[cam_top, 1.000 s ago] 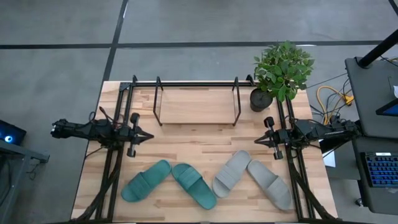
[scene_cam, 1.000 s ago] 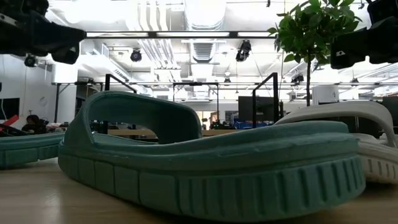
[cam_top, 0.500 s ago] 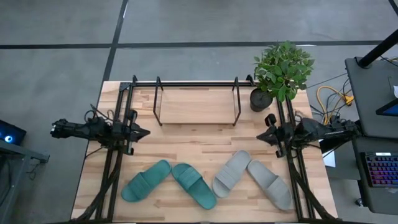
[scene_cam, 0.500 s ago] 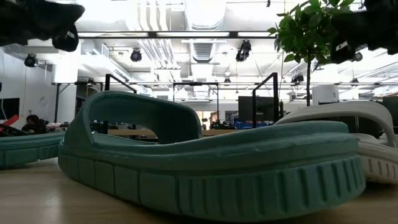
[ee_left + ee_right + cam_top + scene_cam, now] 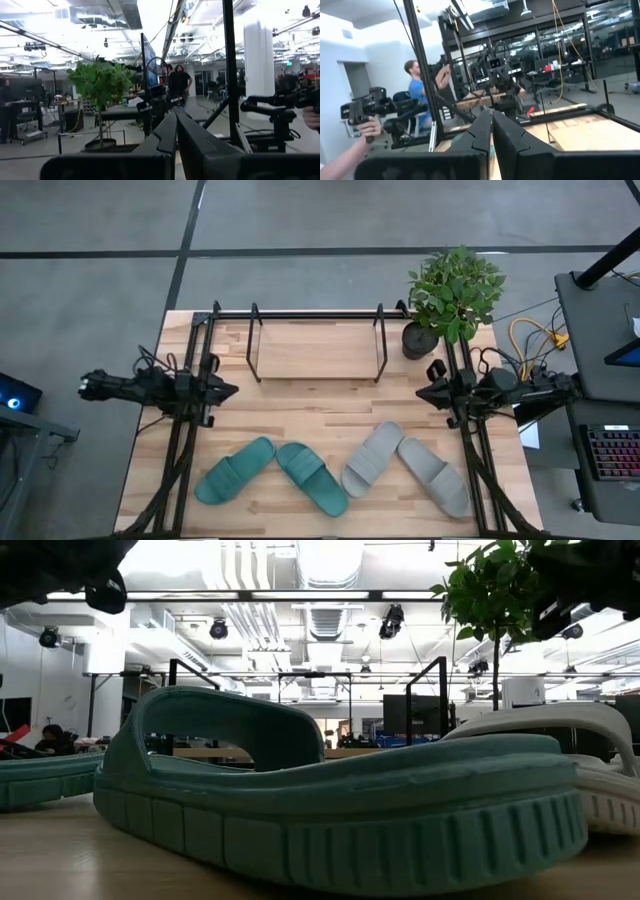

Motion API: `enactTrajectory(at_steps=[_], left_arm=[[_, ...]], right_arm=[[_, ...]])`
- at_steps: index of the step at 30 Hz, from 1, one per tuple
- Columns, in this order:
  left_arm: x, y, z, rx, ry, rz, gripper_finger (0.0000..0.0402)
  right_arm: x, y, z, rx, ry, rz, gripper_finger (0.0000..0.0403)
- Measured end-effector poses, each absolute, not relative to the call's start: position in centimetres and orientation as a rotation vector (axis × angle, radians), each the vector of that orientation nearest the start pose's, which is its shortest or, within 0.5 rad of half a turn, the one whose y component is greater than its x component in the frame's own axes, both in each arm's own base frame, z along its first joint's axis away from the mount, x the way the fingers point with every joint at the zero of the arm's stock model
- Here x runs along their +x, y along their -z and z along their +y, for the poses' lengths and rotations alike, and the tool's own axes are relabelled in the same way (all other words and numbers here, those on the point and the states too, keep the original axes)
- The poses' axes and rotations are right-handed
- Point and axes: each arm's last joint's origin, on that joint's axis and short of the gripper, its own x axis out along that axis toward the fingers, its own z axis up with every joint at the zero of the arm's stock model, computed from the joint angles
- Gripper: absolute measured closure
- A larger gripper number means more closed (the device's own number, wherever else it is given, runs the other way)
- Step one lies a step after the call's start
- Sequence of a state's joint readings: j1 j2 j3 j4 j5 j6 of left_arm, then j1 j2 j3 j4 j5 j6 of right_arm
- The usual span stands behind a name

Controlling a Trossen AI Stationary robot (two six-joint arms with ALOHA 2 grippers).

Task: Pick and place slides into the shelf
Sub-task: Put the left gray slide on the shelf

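Both arms pulled back slightly toward table edges; left gripper (image 5: 233,390) & right gripper (image 5: 420,393) clenched, holding nothing. Slides, teal pair (image 5: 272,473) & grey pair (image 5: 405,468), lie at table front, shelf (image 5: 317,345) at back.

Through the right wrist camera you look past the right gripper (image 5: 491,131), its two dark fingers pressed together with only a thin seam between them. Beyond the tips you see the wooden table (image 5: 580,131), and across it the left arm (image 5: 501,85) facing you. Off to the side a person in a blue shirt (image 5: 417,90) sits in the room, and nearer, a hand (image 5: 369,129) holds a dark handheld device (image 5: 367,107).
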State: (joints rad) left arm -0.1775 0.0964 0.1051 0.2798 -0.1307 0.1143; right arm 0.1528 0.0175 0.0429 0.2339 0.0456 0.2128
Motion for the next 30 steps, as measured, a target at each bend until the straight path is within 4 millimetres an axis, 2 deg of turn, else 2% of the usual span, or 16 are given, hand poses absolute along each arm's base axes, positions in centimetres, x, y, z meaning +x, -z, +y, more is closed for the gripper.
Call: enactTrajectory(at_steps=[6,10,13,16,21,25,30], left_arm=[[9.9,-22.6,-1.4,0.107,0.016,-0.358,0.0402],[10.4,-23.5,-1.8,0.112,0.101,-0.463,0.0390],[10.9,-23.9,-2.0,0.121,0.158,-0.505,0.0364],[11.5,-24.4,-2.1,0.128,0.148,-0.499,0.0330],[11.9,-25.1,-2.2,0.130,0.164,-0.517,0.0275],[12.0,-25.3,-2.2,0.142,0.151,-0.550,0.0247],[11.9,-25.5,-2.2,0.143,0.145,-0.564,0.0237]], right_arm=[[9.4,-21.0,1.3,0.237,-0.146,-0.346,0.0394],[9.5,-22.2,1.5,0.186,-0.198,-0.475,0.0394],[9.9,-22.8,1.9,0.124,-0.303,-0.540,0.0394],[10.6,-23.7,2.3,0.091,-0.378,-0.518,0.0394],[12.4,-26.9,3.7,0.031,-0.458,-0.501,0.0394],[14.5,-29.4,5.5,-0.136,-0.448,-0.395,0.0394],[17.1,-31.9,6.7,-0.254,-0.197,-0.039,0.0394]])
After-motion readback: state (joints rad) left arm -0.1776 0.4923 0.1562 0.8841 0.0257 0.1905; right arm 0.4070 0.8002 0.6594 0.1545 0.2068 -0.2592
